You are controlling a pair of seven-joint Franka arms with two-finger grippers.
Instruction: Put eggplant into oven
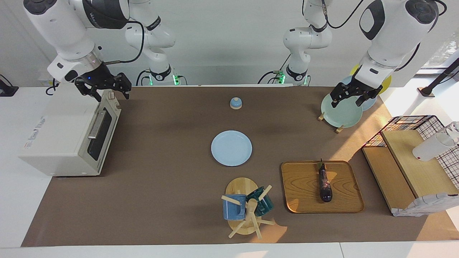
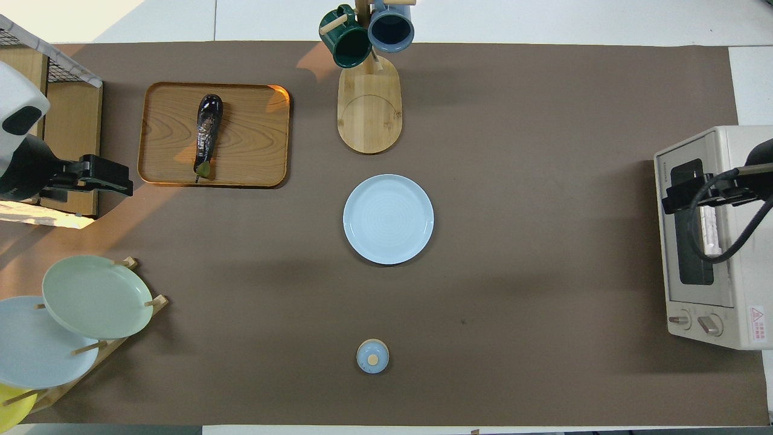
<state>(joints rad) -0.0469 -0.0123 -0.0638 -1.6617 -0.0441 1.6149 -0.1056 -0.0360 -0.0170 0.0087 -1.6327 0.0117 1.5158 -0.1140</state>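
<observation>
Partly seen, by our count: yellow plate, cut by the overhead view's edge; mug tree, top cropped; oven interior, dark through the closed door; oven front partly hidden under the right claw.

Blue plate at mat centre; wooden tray toward the left arm's end; mug tree (blue and green mugs hung); small domed bell; plate rack.
</observation>
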